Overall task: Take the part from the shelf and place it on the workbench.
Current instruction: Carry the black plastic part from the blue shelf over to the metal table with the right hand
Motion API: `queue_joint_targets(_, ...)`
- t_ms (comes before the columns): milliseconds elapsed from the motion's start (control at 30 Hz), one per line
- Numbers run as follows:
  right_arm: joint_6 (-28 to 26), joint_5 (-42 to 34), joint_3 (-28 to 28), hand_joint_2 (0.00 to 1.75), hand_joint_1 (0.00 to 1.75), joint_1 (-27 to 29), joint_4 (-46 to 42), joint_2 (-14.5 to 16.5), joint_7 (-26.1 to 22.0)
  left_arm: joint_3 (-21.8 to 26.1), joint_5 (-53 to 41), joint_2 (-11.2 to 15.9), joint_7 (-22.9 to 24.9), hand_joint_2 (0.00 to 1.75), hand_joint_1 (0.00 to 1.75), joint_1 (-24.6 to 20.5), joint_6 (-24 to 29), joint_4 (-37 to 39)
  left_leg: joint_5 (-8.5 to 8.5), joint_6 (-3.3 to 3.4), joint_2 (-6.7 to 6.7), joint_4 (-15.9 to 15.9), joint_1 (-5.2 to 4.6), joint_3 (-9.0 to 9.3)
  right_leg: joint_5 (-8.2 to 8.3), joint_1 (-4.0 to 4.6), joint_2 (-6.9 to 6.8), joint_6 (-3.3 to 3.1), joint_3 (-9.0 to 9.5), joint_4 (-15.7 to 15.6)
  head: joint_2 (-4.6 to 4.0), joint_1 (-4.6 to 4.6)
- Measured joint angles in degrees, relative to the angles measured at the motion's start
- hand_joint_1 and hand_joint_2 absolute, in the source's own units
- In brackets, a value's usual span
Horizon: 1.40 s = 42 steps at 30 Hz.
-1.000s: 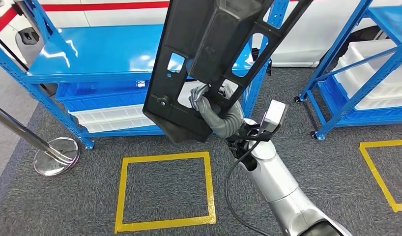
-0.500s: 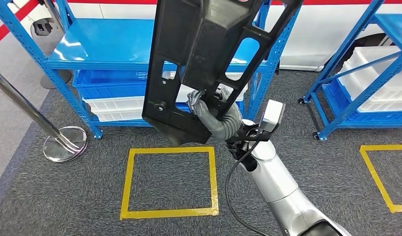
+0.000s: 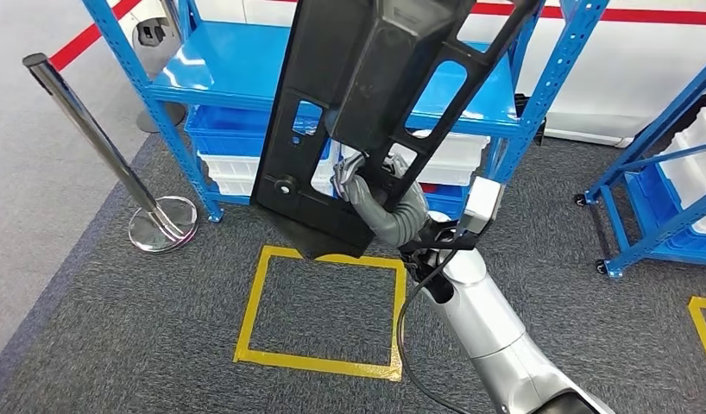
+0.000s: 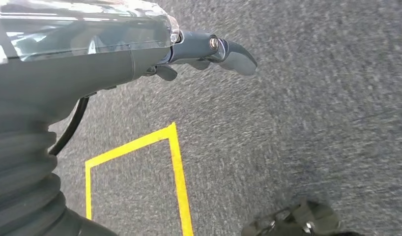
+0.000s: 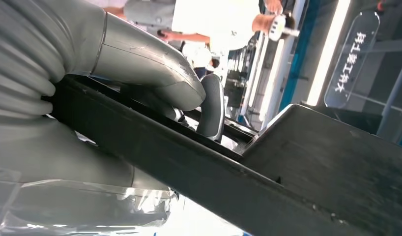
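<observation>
The right robot hand [image 3: 360,177] grasps a large black plastic part [image 3: 367,112] through one of its openings, holding it upright in the air, the panel rising well above the fingers and tilting slightly over them. In the right wrist view, the thick grey thumb [image 5: 155,69] presses across the part's dark edge [image 5: 199,172]. Just beyond the lifted part stands a blue shelf [image 3: 246,73] with white bins [image 3: 237,172] on its lower level. Below the robot hand, a yellow tape square [image 3: 324,306] marks the grey carpet [image 3: 116,328]. A chrome post [image 3: 108,147] stands off to the far side. The left robot hand [image 4: 209,51] hangs above the carpet, grasping nothing, its fingers open and extended.
</observation>
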Motion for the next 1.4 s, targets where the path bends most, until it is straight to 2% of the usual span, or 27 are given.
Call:
queue_joint_targets(67, 0.01, -0.01, -0.08, 1.75, 1.75, 0.01, -0.01, -0.05, -0.01, -0.08, -0.29, -0.07, 0.0, 1.75, 0.0, -0.02, -0.19, 0.01, 1.7, 0.55, 1.73, -5.7, -0.26, 2.76, -0.28, 0.21, -0.72, 0.72, -0.18, 0.61, 0.0, 0.01)
queue_joint_targets(100, 0.01, -0.01, -0.12, 1.75, 1.75, 0.02, -0.02, -0.08, -0.02, -0.11, -0.4, -0.13, 0.0, 1.75, 0.0, 0.03, -0.3, 0.02, 1.66, 1.13, 2.11, -6.56, -0.45, 3.01, -0.3, 0.43, -1.08, 1.04, -0.28, 0.76, 0.0, 0.01)
queue_joint_targets(200, 0.01, 0.0, -0.17, 1.75, 1.75, 0.09, -0.04, -0.11, -0.04, -0.14, -0.49, -0.25, -0.15, 1.75, 0.0, 0.27, -0.44, 0.02, 2.03, 3.03, 0.74, -6.5, -0.6, 2.38, -0.41, 0.46, -1.99, 1.87, -0.46, 0.97, 0.0, 0.02)
queue_joint_targets(267, 0.0, 0.0, -0.24, 1.75, 1.75, 0.15, -0.11, -0.14, -0.07, -0.15, -0.56, -0.34, -0.33, 1.75, 0.0, 0.16, -0.44, 0.02, 2.47, 3.82, -0.23, -6.74, -0.59, 2.18, -2.66, 0.21, -0.31, 2.24, -1.71, 3.85, 0.0, 0.02)
queue_joint_targets(333, -0.02, 0.0, -0.43, 1.75, 1.75, 0.41, -0.17, -0.32, -0.09, -0.15, -0.64, -0.37, -0.4, 1.75, 0.0, 0.03, -0.48, 0.02, 2.77, 4.3, -1.29, -6.78, -0.78, 1.93, -6.59, 0.22, 2.2, 2.15, -5.01, 11.16, 0.0, 0.02)
queue_joint_targets(367, -0.04, 0.0, -0.53, 1.75, 1.75, 0.68, -0.17, -0.47, -0.1, -0.15, -0.66, -0.37, -0.4, 1.75, 0.0, 0.01, -0.52, 0.02, 2.88, 4.48, -1.91, -6.74, -0.96, 1.8, -7.94, 0.31, 2.85, 1.97, -6.7, 14.79, 0.0, 0.02)
queue_joint_targets(400, -0.07, 0.0, -0.62, 1.75, 1.75, 1.01, -0.17, -0.61, -0.11, -0.15, -0.66, -0.36, -0.41, 1.75, 0.0, 0.02, -0.59, 0.02, 2.96, 4.6, -2.62, -6.7, -1.16, 1.71, -8.22, 0.43, 3.21, 1.72, -7.66, 16.83, 0.0, 0.02)
queue_joint_targets(433, -0.09, 0.01, -0.68, 1.75, 1.75, 1.3, -0.17, -0.71, -0.11, -0.15, -0.65, -0.37, -0.41, 1.75, 0.0, 0.02, -0.67, 0.02, 3.0, 4.66, -3.36, -6.62, -1.36, 1.65, -7.39, 0.58, 3.47, 1.36, -7.59, 16.67, 0.0, 0.02)
queue_joint_targets(467, -0.09, 0.01, -0.73, 1.75, 1.75, 1.48, -0.2, -0.75, -0.13, -0.16, -0.65, -0.37, -0.41, 1.75, 0.0, 0.01, -0.73, 0.02, 3.03, 4.68, -4.12, -6.54, -1.52, 1.63, -5.63, 0.77, 3.91, 0.89, -6.42, 14.22, 0.0, 0.02)
queue_joint_targets(533, -0.05, 0.01, -0.81, 1.75, 1.75, 1.6, -0.27, -0.77, -0.2, -0.16, -0.64, -0.39, -0.41, 1.75, 0.0, 0.09, -0.87, 0.02, 3.08, 4.6, -5.41, -6.32, -1.76, 1.49, -2.11, 0.99, 6.57, -0.25, -2.92, 6.85, 0.0, 0.02)
queue_joint_targets(600, 0.07, 0.02, -0.93, 1.75, 1.75, 1.69, -0.33, -0.79, -0.37, -0.15, -0.63, -0.39, -0.43, 1.75, 0.0, 0.23, -1.0, 0.02, 3.27, 4.22, -6.58, -6.12, -1.58, 0.96, -0.9, 1.08, 8.8, -0.64, -1.1, 2.54, 0.0, 0.02)
queue_joint_targets(633, 0.13, 0.06, -0.97, 1.75, 1.75, 1.77, -0.33, -0.81, -0.44, -0.15, -0.63, -0.38, -0.46, 1.75, 0.0, 0.3, -1.03, 0.02, 3.44, 3.89, -7.21, -6.12, -1.4, 0.64, -0.99, 1.13, 8.93, -0.59, -0.99, 2.11, 0.0, 0.02)
queue_joint_targets(700, 0.33, 0.15, -0.99, 1.75, 1.75, 1.84, -0.39, -0.77, -0.5, -0.15, -0.53, -0.27, -0.49, 1.75, 0.0, 0.4, -0.98, 0.02, 3.63, 3.21, -8.0, -6.19, -1.27, 0.29, -0.68, 1.02, 7.46, -0.54, -0.79, 1.41, 0.0, 0.02)
queue_joint_targets(767, 0.57, 0.18, -0.98, 1.75, 1.75, 1.79, -0.58, -0.55, -0.53, -0.15, -0.44, -0.14, -0.51, 1.75, 0.0, 0.43, -0.88, 0.02, 1.91, 2.55, -5.84, -3.86, -1.53, -0.84, -0.31, 0.64, 5.8, -0.8, -0.42, 0.64, 0.0, 0.01)
queue_joint_targets(833, 0.73, 0.19, -0.97, 1.75, 1.75, 1.85, -0.75, -0.42, -0.56, -0.14, -0.41, -0.03, -0.54, 1.75, 0.0, 0.31, -0.73, 0.01, -1.8, 1.89, -2.8, 2.86, -1.35, -3.81, -0.2, 0.63, 4.09, -1.02, -0.28, 0.4, 0.0, -0.01)
queue_joint_targets(900, 0.91, 0.2, -0.97, 1.75, 1.75, 2.06, -0.78, -0.42, -0.5, -0.13, -0.35, 0.09, -0.68, 1.75, 0.0, 0.17, -0.6, 0.0, -3.91, 1.3, -1.89, 8.77, -0.96, -6.28, -0.25, 0.68, 2.33, -1.05, -0.35, 0.43, 0.0, 0.0)
queue_joint_targets(933, 0.99, 0.2, -0.97, 1.75, 1.75, 2.15, -0.78, -0.42, -0.39, -0.13, -0.26, 0.15, -0.77, 1.75, 0.0, 0.15, -0.58, 0.0, -3.52, 1.1, -1.7, 9.01, -0.82, -6.14, -0.29, 0.67, 1.55, -1.02, -0.38, 0.46, 0.0, 0.0)
queue_joint_targets(967, 1.07, 0.21, -0.97, 1.75, 1.75, 2.2, -0.78, -0.41, -0.25, -0.13, -0.13, 0.19, -0.86, 1.75, 0.0, 0.15, -0.55, 0.0, -2.19, 0.99, -1.41, 6.87, -0.7, -4.79, -0.33, 0.65, 0.87, -0.95, -0.36, 0.49, 0.0, 0.0)
queue_joint_targets(1000, 1.09, 0.22, -0.97, 1.75, 1.75, 2.22, -0.81, -0.4, -0.1, -0.13, 0.01, 0.21, -0.93, 1.75, 0.0, 0.16, -0.5, 0.0, -0.37, 1.0, -0.63, 2.91, -0.64, -2.47, -0.42, 0.67, 0.26, -0.82, -0.29, 0.56, 0.0, 0.0)
queue_joint_targets(1067, 1.11, 0.24, -0.97, 1.75, 1.75, 2.17, -0.99, -0.37, 0.09, -0.13, 0.19, 0.16, -1.03, 1.75, 0.0, 0.07, -0.44, 0.01, 1.74, 1.63, 1.75, -4.35, -0.93, 1.53, -0.6, 0.91, -0.74, -0.41, -0.19, 0.74, 0.0, 0.01)
queue_joint_targets(1133, 1.13, 0.24, -0.97, 1.75, 1.75, 2.13, -1.15, -0.31, 0.13, -0.13, 0.24, -0.01, -1.11, 1.75, 0.0, 0.1, -0.44, 0.02, 1.89, 2.61, 2.58, -6.62, -1.29, 2.52, -0.68, 1.25, -1.56, 0.1, -0.15, 0.86, 0.0, 0.01)
queue_joint_targets(1167, 1.14, 0.25, -0.96, 1.75, 1.75, 2.11, -1.17, -0.27, 0.15, -0.13, 0.3, -0.1, -1.13, 1.75, 0.0, 0.19, -0.44, 0.02, 2.1, 3.06, 1.93, -6.66, -1.28, 2.41, -0.69, 1.36, -2.0, 0.37, -0.1, 0.89, 0.0, 0.01)
queue_joint_targets(1200, 1.14, 0.26, -0.96, 1.75, 1.75, 2.11, -1.2, -0.22, 0.16, -0.13, 0.38, -0.2, -1.14, 1.75, 0.0, 0.27, -0.44, 0.02, 2.27, 3.43, 1.37, -6.77, -1.14, 2.37, -0.84, 1.31, -2.15, 0.7, -0.08, 0.98, 0.0, 0.01)
queue_joint_targets(1267, 1.13, 0.28, -0.96, 1.75, 1.75, 2.05, -1.25, -0.16, 0.19, -0.11, 0.52, -0.4, -1.17, 1.75, 0.0, 0.23, -0.44, 0.02, 2.74, 4.18, 0.3, -7.12, -0.89, 2.34, -2.58, 1.05, -0.42, 1.24, -0.86, 3.06, 0.0, 0.01)
queue_joint_targets(1333, 1.15, 0.3, -0.96, 1.75, 1.75, 2.07, -1.27, -0.2, 0.2, -0.11, 0.55, -0.54, -1.11, 1.75, 0.0, 0.05, -0.47, 0.02, 3.08, 4.7, -0.79, -7.22, -0.85, 2.14, -6.43, 0.81, 2.45, 1.46, -3.83, 9.79, 0.0, 0.01)
queue_joint_targets(1367, 1.17, 0.3, -0.96, 1.75, 1.75, 2.12, -1.25, -0.25, 0.21, -0.11, 0.55, -0.56, -1.02, 1.75, 0.0, 0.02, -0.51, 0.02, 3.17, 4.82, -1.4, -7.17, -0.88, 1.97, -8.21, 0.77, 3.2, 1.47, -5.73, 13.89, 0.0, 0.01)
queue_joint_targets(1400, 1.19, 0.3, -0.96, 1.75, 1.75, 2.17, -1.23, -0.32, 0.22, -0.1, 0.58, -0.57, -0.92, 1.75, 0.0, 0.04, -0.54, 0.02, 3.23, 4.86, -2.06, -7.08, -0.91, 1.81, -9.12, 0.74, 3.51, 1.5, -7.16, 16.92, 0.0, 0.01)
